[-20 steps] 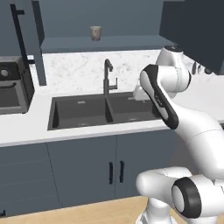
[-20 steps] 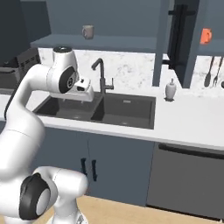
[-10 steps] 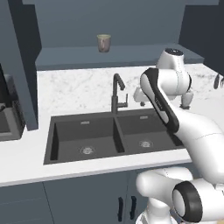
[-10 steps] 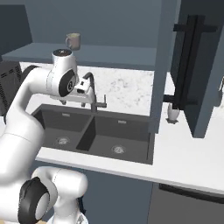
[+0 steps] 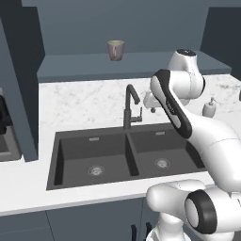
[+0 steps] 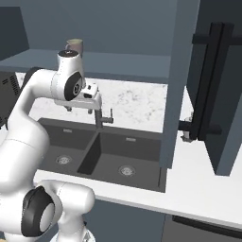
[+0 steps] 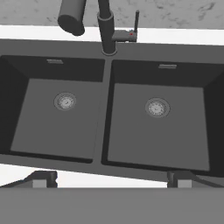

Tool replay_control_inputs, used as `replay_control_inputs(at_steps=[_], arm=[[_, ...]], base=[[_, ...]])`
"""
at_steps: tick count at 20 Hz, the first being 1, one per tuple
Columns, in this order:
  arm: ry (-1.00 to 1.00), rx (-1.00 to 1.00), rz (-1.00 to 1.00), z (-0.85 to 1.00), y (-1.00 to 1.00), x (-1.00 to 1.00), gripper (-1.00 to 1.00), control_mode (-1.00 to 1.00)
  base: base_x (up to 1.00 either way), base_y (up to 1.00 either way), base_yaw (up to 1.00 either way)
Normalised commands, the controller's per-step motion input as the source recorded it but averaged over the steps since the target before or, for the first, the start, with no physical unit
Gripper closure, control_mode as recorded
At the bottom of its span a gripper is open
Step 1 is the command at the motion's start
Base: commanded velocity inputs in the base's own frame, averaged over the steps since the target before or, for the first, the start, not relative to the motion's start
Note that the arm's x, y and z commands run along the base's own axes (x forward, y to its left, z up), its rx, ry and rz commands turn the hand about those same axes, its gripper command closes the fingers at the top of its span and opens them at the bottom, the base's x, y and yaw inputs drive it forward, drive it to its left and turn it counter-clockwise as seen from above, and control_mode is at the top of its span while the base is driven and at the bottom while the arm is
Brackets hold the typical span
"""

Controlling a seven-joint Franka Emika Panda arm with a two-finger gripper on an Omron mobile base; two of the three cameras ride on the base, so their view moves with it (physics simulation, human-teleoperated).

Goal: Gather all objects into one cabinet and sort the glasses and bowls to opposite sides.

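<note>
A greyish-tan cup (image 5: 115,49) stands upright on the slate-blue shelf (image 5: 141,63) of the open cabinet above the sink. In the right base view the cup (image 6: 74,45) peeks out behind my arm's upper joint, and the cabinet's door (image 6: 222,94) with its black bar handle hangs open at the right. My gripper (image 5: 151,107) hangs over the sink beside the faucet, well below the cup. Looking along the hand, the gripper (image 7: 111,178) is open, its fingertips (image 7: 43,178) far apart with nothing between them. The red cup, orange cup and black bowl are out of view.
A black double sink (image 5: 75,155) sits in the white counter, with a tall dark faucet (image 5: 128,106) at its back middle, close to my hand. A white soap bottle (image 5: 209,107) stands on the counter to the right. The open door edge (image 6: 177,80) juts out over the counter.
The whole scene has grown larger and shifted: the base has driven closer to the sink and cabinet. The gripper stays open over the sink.
</note>
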Motion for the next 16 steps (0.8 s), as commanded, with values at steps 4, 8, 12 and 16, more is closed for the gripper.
replay_control_inputs(at_steps=[4,8,12,16], arm=[[0.0,0.0,0.0,0.0,0.0,0.0,-1.0,1.0],[0.0,0.0,0.0,0.0,0.0,0.0,-1.0,1.0],[0.0,0.0,0.0,0.0,0.0,0.0,-1.0,1.0],[0.0,0.0,0.0,0.0,0.0,0.0,-1.0,1.0]], base=[[0.92,0.22,0.03],[0.2,0.0,0.0],[0.05,0.0,0.0],[0.01,0.0,0.0]])
